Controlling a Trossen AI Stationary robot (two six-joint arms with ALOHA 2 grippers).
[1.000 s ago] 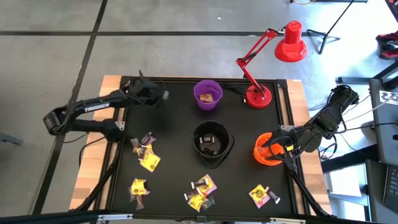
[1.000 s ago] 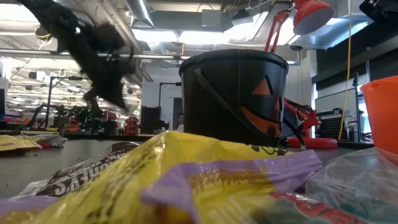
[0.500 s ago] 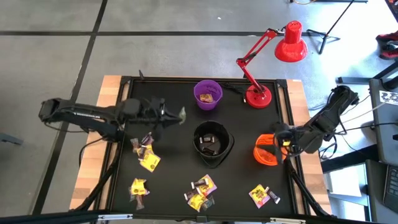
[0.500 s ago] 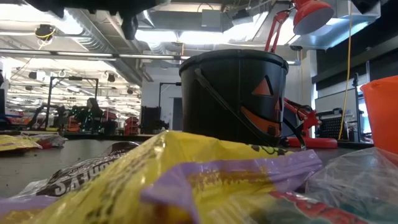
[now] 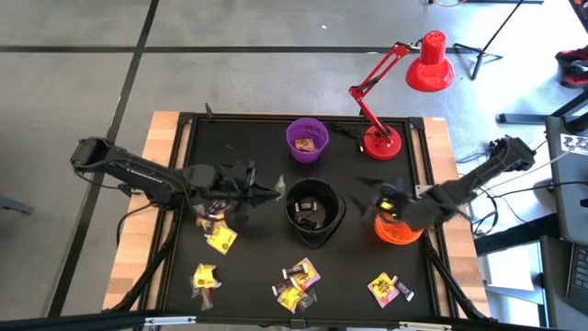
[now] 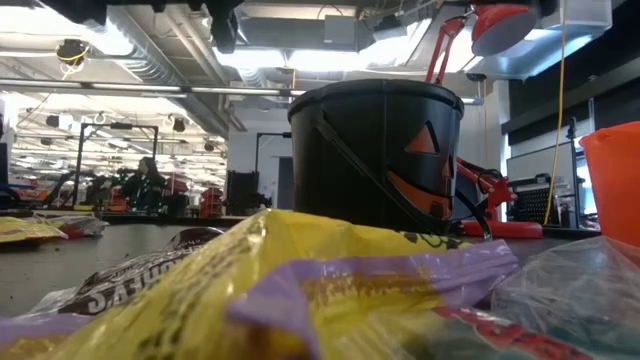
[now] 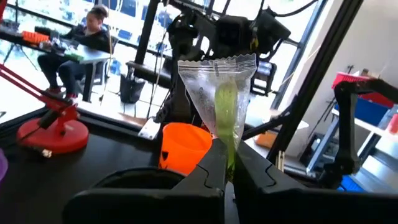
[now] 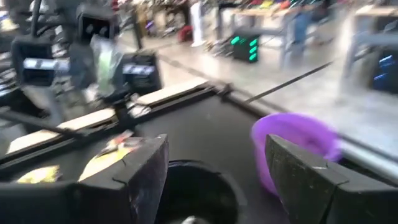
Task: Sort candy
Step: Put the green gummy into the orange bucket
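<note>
Left gripper [image 7: 225, 163]: fingers pinched together on a clear plastic candy wrapper with a pale green piece inside [image 7: 222, 93], held upright above the fingertips. In the high view this gripper [image 5: 266, 191] sits over the black mat between the left-hand candy and the black bucket.
Right gripper [image 8: 214, 168]: fingers spread wide, nothing between them. In the high view it [image 5: 384, 204] hovers at the inner rim of the orange bowl, on the side toward the black bucket.
Black bucket with orange jack-o'-lantern face [image 6: 378, 150]: mid-table, upright; dark wrapped pieces lie inside it [image 5: 312, 213].
Purple round bowl [image 5: 307, 140]: far side of the table from the bucket, a yellow piece visible inside.
Orange plastic bowl [image 5: 397, 230]: right of the black bucket, partly covered by the right arm.
Loose candy, small yellow and dark brown wrapped pieces [image 5: 218, 230]: four clusters on the mat: one just beside the left arm, one at the near left corner, one near the front edge below the bucket, one at the near right below the orange bowl. The low view has a yellow and purple wrapper filling the foreground [image 6: 300, 280].
Red desk lamp [image 5: 390, 83]: base on the far right of the mat, head reaching past the table edge.
Background: a seated person [image 7: 81, 46] at a table beyond the workspace.
</note>
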